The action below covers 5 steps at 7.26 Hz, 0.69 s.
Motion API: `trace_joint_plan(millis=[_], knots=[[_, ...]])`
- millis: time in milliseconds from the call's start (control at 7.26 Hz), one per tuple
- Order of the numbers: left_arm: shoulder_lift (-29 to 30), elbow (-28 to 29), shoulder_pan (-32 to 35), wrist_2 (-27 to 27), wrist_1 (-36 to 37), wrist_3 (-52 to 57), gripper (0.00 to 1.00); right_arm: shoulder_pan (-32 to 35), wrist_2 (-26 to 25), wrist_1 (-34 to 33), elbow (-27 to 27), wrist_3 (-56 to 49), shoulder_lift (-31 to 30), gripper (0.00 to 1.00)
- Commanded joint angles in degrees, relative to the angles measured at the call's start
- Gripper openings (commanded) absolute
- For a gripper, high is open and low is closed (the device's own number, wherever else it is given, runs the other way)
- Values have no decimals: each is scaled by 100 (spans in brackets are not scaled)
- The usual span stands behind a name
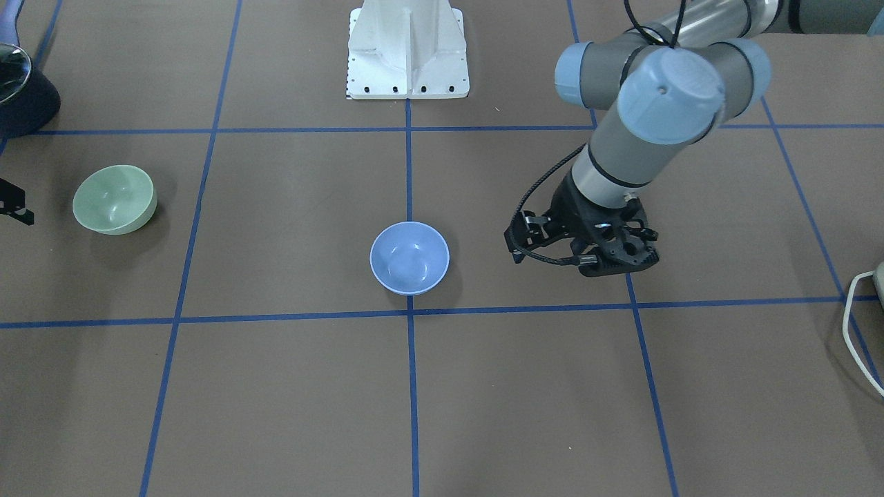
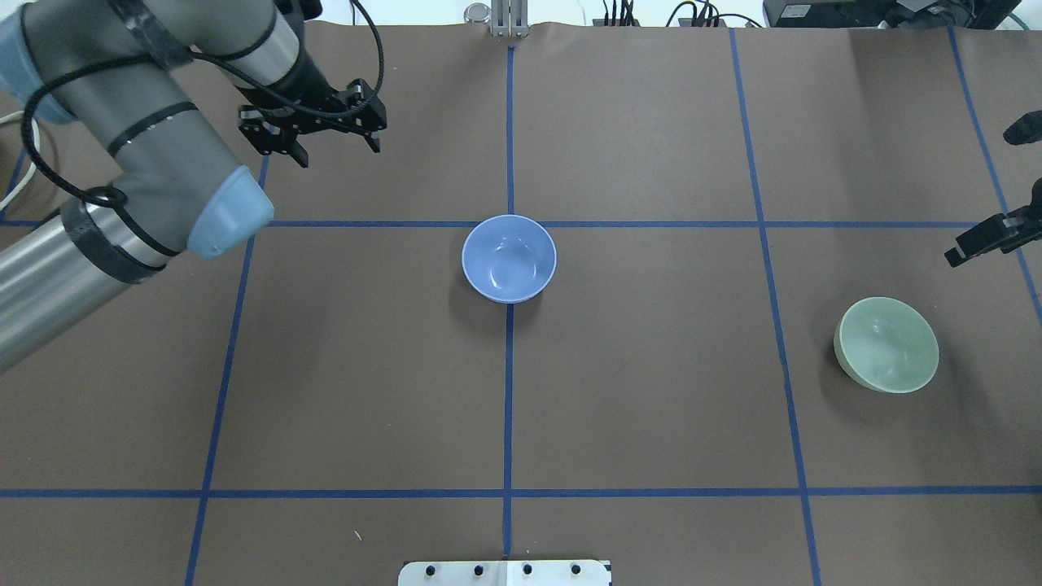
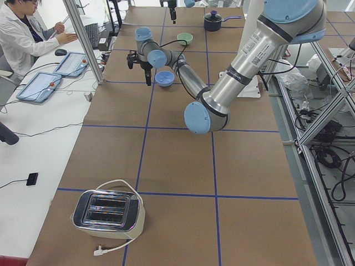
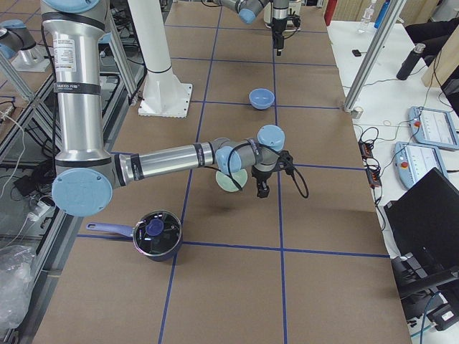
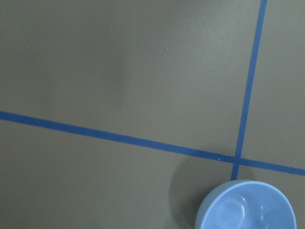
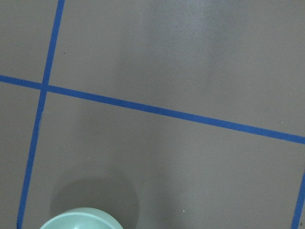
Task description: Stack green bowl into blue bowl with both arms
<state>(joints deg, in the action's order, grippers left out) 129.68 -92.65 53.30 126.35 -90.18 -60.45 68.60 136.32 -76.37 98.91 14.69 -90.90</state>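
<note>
The left arm (image 2: 146,138) looms closest in the overhead view. It reaches across the far left of the counter (image 2: 651,391), a broad brown surface ruled into squares by blue tape. Its jaws hang spread and empty above bare counter, near the middle but well apart from either bowl. The arm is on the move, drawing away from the receiving bowl.

The right arm (image 4: 165,161) stretches low along the other end. Its jaws hold nothing and sit just beyond the green bowl. Only two black tips show at the overhead view's edge, and they stand apart, so they read as spread. This arm is probably placed there because the green bowl lies on its side of the counter.

The blue bowl (image 2: 510,259) sits upright and empty on the centre tape crossing, within reach of both arms, which suits it as the receiver. The green bowl (image 2: 887,346) rests well to the right, mouth up and untouched. Nothing has been lifted yet.
</note>
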Motion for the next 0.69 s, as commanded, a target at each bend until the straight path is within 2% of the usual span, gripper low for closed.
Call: trace_joint_plan(millis=[0,138,551], knots=[[-327,-34,486,161,150,1013,97,-346,-9,1156,-178,561,-392,91],[-512,-34,662,258,106,1409,97,-408,-9,1186,-188,561,-446,91],[-584,10,664,267,88,1580,97,-680,17,1694,-319,561,-604,91]])
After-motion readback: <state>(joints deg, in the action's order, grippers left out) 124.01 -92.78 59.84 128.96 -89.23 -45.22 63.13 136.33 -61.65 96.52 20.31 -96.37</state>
